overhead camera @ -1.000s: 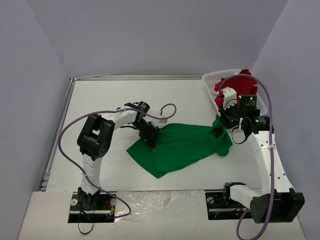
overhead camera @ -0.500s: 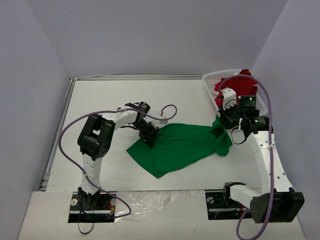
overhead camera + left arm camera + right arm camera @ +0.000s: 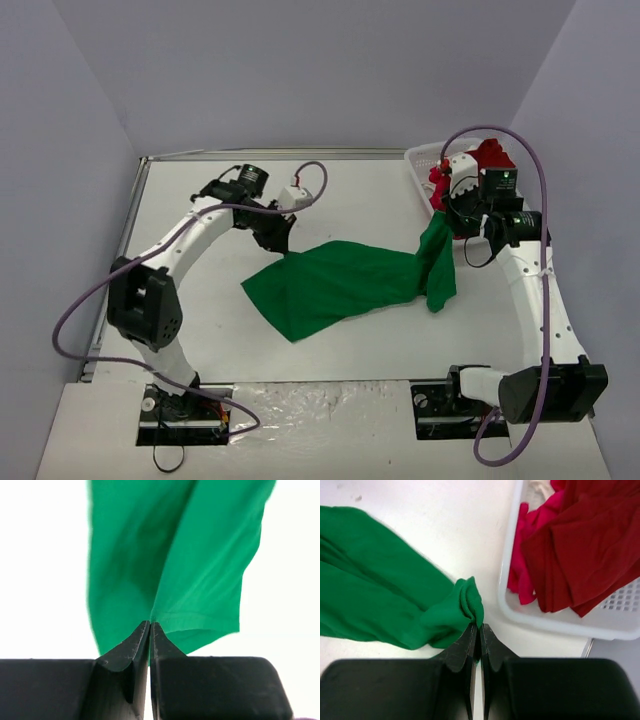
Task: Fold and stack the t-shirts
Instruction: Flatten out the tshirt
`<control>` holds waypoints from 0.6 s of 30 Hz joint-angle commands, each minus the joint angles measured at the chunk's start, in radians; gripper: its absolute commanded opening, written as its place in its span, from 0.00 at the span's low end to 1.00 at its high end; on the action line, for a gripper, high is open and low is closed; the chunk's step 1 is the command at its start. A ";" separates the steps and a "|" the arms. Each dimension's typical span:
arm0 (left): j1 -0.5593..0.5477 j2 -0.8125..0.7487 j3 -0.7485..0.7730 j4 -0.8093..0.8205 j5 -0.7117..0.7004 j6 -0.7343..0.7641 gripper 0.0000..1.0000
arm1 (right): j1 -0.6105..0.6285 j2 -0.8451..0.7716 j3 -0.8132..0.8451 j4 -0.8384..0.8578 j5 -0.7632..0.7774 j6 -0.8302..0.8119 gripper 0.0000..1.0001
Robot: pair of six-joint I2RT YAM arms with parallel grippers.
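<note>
The bright green t-shirt (image 3: 340, 285) hangs slack between both grippers, its lower part trailing on the table. My left gripper (image 3: 283, 240) is shut on the shirt's left edge; in the left wrist view the jaws (image 3: 150, 625) pinch a hem and the green cloth (image 3: 175, 555) hangs beyond them. My right gripper (image 3: 440, 222) is shut on a bunched fold at the shirt's right end, seen in the right wrist view (image 3: 480, 626) with the green cloth (image 3: 380, 595) to its left. The deep red t-shirt (image 3: 492, 158) (image 3: 585, 545) lies crumpled in the basket.
The white lattice basket (image 3: 422, 156) (image 3: 555, 622) stands at the back right corner, just right of my right gripper. A pink cloth (image 3: 530, 570) lies in it beside the red shirt. A grey wall borders the table's back and sides.
The left gripper shut on the green shirt's edge and lifted it back and to the left. The right gripper rose slightly toward the back, lifting the shirt's right end.
</note>
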 commanded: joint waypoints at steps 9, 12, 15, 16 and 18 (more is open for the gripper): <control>0.174 -0.246 0.142 -0.020 -0.314 -0.070 0.02 | -0.007 0.245 0.413 0.004 -0.003 0.021 0.00; 0.212 -0.335 0.148 0.008 -0.443 -0.107 0.02 | -0.007 0.242 0.487 -0.022 0.002 0.025 0.00; 0.221 -0.431 0.146 -0.006 -0.494 -0.113 0.02 | -0.006 0.190 0.498 -0.061 -0.032 0.029 0.00; 0.221 -0.482 0.142 -0.023 -0.507 -0.113 0.02 | -0.007 0.142 0.488 -0.067 -0.036 0.035 0.00; 0.221 -0.536 0.113 -0.032 -0.526 -0.119 0.02 | -0.007 0.082 0.446 -0.081 -0.050 0.041 0.00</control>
